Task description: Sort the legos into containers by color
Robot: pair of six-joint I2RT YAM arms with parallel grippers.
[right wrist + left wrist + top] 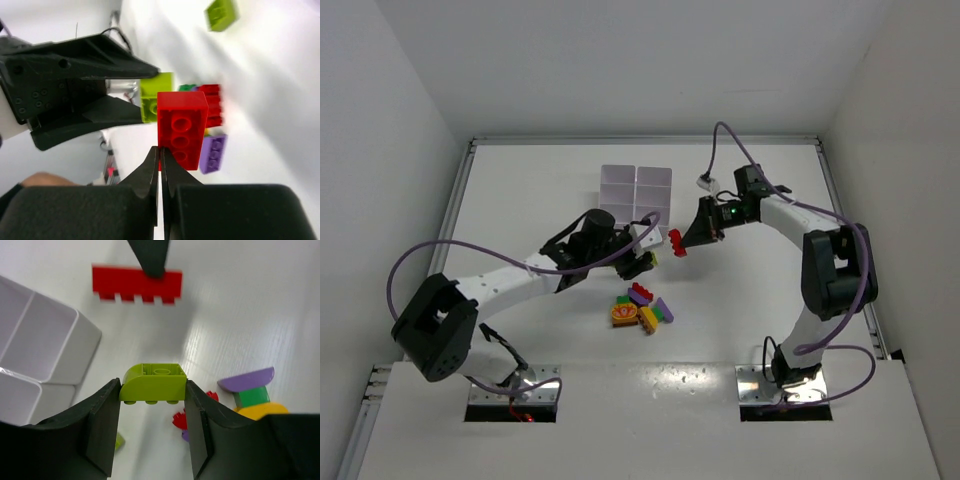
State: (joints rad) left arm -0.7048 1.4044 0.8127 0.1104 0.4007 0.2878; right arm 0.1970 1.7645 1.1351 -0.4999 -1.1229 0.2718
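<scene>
The white bench is the biggest thing here. On it, near the far middle, sits the tray of white containers. The left arm covers one corner of the tray.

The left tool is just beside the tray. It squeezes a light green lego between its two fingers, up off the bench. The right tool is close by, facing it. Its fingers are pinched tight on the edge of a long red lego, which hangs in the air between the two tools.

The pile of legos lies on the bench a bit nearer the arm bases, with purple, green, yellow, orange and red ones touching each other.
</scene>
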